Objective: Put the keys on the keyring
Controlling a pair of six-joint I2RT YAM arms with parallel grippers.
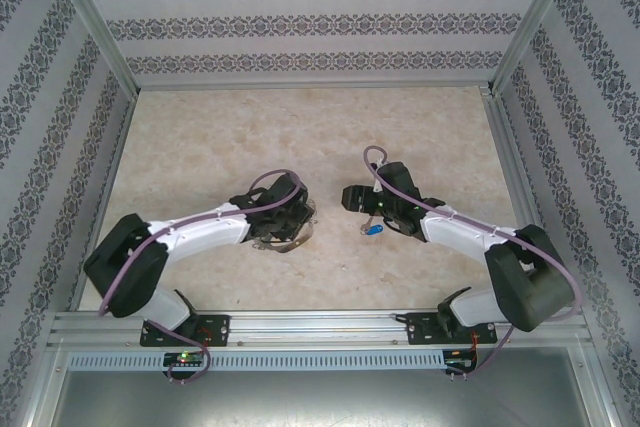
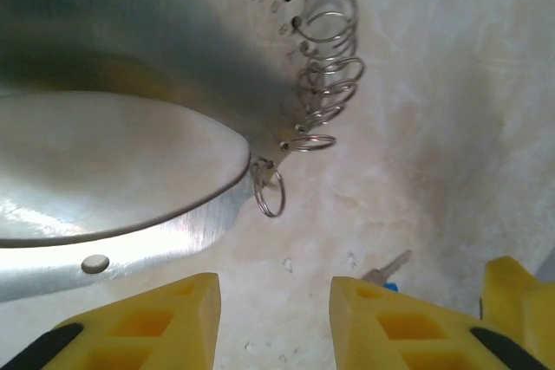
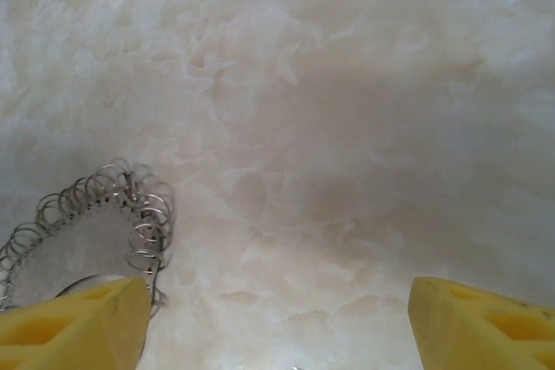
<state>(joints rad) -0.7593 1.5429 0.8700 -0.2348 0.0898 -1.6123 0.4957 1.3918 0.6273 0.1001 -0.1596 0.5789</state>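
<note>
The keyring (image 2: 323, 84) is a silvery metal band with numbered holes and many small wire rings along its edge. It lies on the table under my left gripper (image 1: 292, 209), and its ring edge also appears at the left of the right wrist view (image 3: 130, 214). My left gripper (image 2: 275, 322) hovers just beside the band, its yellow fingers apart with bare table between them. The key (image 2: 390, 268), with a silver blade and blue head, lies to the right of that gripper. From above, the key (image 1: 374, 230) rests below my right gripper (image 1: 352, 197). The right gripper (image 3: 277, 305) stands wide open over bare table.
The pale marbled table (image 1: 300, 137) is walled by patterned panels on three sides. A metal rail (image 1: 320, 327) carrying both arm bases runs along the near edge. A yellow piece (image 2: 519, 305) juts in at the right of the left wrist view.
</note>
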